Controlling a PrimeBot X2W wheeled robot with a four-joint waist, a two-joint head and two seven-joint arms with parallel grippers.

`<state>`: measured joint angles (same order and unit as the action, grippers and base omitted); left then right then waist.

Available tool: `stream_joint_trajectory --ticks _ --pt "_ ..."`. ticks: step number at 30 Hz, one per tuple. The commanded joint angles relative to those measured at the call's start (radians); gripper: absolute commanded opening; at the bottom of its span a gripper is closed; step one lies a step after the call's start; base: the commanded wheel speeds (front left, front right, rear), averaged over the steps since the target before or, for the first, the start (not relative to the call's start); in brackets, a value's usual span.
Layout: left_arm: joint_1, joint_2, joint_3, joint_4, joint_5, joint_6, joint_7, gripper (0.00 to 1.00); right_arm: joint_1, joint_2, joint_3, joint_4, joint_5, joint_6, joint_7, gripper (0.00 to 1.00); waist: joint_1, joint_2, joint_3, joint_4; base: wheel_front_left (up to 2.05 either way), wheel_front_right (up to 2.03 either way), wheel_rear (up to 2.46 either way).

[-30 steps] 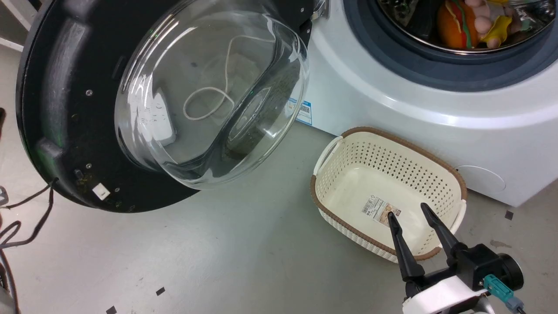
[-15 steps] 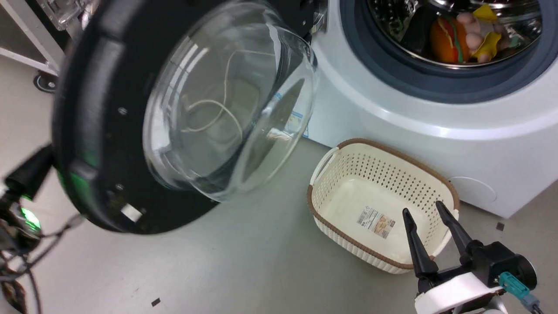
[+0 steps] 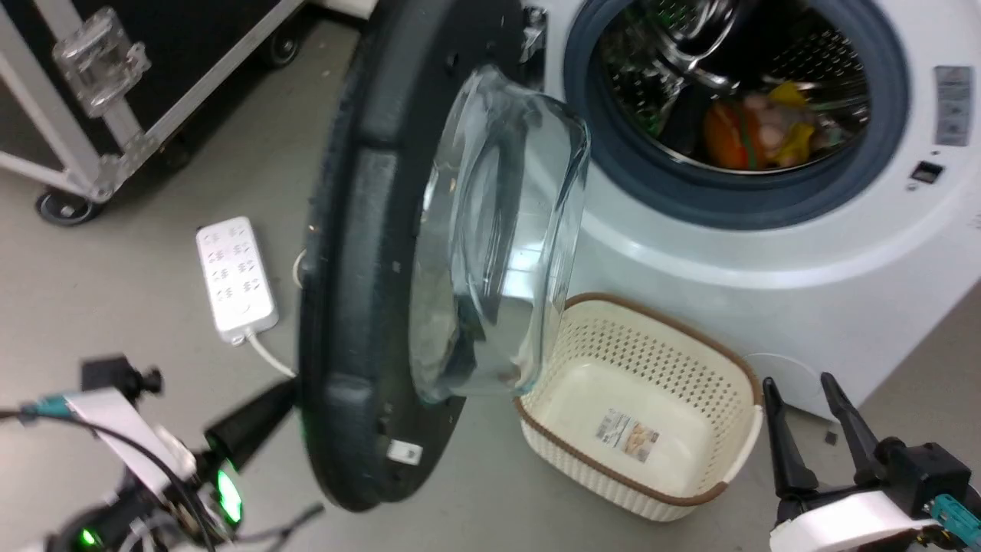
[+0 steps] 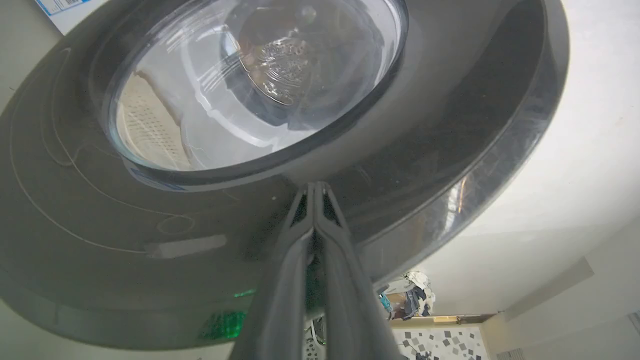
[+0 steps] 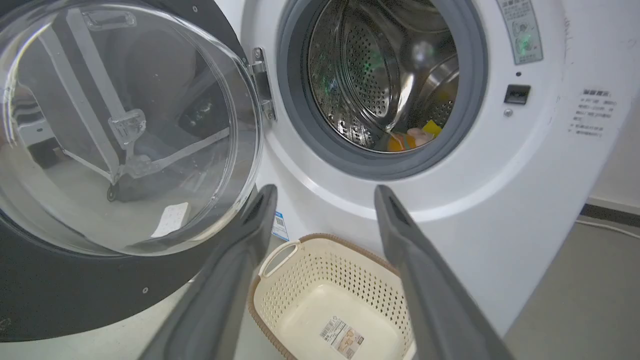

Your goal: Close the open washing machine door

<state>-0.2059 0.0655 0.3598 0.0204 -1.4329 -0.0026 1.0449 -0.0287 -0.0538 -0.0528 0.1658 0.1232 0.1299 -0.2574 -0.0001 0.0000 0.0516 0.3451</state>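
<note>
Round black-rimmed, clear-glass washing machine door (image 3: 360, 253) stands approx. half open, hinged at left of the white front-load machine (image 3: 690, 253), glass bulge facing the steel drum (image 3: 805, 69). L gripper (image 4: 316, 187): jaws pressed together, nothing between, tips against door's outer face. R gripper (image 3: 797, 379): jaws spread wide, empty, near right, beside cream perforated plastic basket (image 3: 636, 337) on floor.

Bright even light, mild motion blur
</note>
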Motion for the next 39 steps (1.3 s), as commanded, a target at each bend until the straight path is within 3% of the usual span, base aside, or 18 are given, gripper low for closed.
stream_joint_trajectory --ticks 1,6,12,18,24,31,39 --pt "0.055 -0.012 -0.034 -0.022 -0.024 -0.001 -0.013 0.0 0.015 0.003 -0.012 0.002 0.006 0.001 -0.004 1.0 0.0001 0.0 -0.031 -0.036 0.0 0.0 0.0" --pt "0.161 -0.015 -0.183 -0.053 -0.133 0.007 -0.176 0.0 0.016 0.003 -0.023 -0.001 -0.001 0.001 -0.004 1.0 0.0001 0.0 -0.035 -0.116 0.0 0.0 0.0" --pt "0.21 -0.015 -0.373 -0.052 -0.198 -0.035 -0.371 0.0 0.011 0.003 -0.023 -0.006 -0.016 0.001 -0.004 1.0 0.0001 0.0 -0.001 -0.235 0.0 0.0 0.0" --pt "0.182 -0.015 -0.475 -0.021 -0.244 -0.075 -0.489 0.0 -0.004 0.003 -0.031 -0.011 -0.022 0.001 -0.004 1.0 0.0001 0.0 0.044 -0.345 0.0 0.0 0.0" --pt "0.062 -0.015 -0.579 0.049 -0.314 -0.113 -0.68 0.0 -0.037 0.003 -0.029 -0.013 -0.003 0.001 -0.004 1.0 0.0001 0.0 0.112 -0.509 0.0 0.0 0.0" --pt "-0.106 -0.015 -0.65 0.128 -0.33 -0.122 -0.819 0.0 -0.056 0.004 -0.024 -0.01 0.02 0.001 -0.004 1.0 0.0001 0.0 0.173 -0.627 0.0 0.0 0.0" --pt "-0.355 -0.015 -0.672 0.323 -0.343 -0.122 -1.027 0.0 -0.075 0.004 -0.002 -0.006 0.055 0.001 -0.004 1.0 0.0001 0.0 0.232 -0.716 0.0 0.0 0.0"
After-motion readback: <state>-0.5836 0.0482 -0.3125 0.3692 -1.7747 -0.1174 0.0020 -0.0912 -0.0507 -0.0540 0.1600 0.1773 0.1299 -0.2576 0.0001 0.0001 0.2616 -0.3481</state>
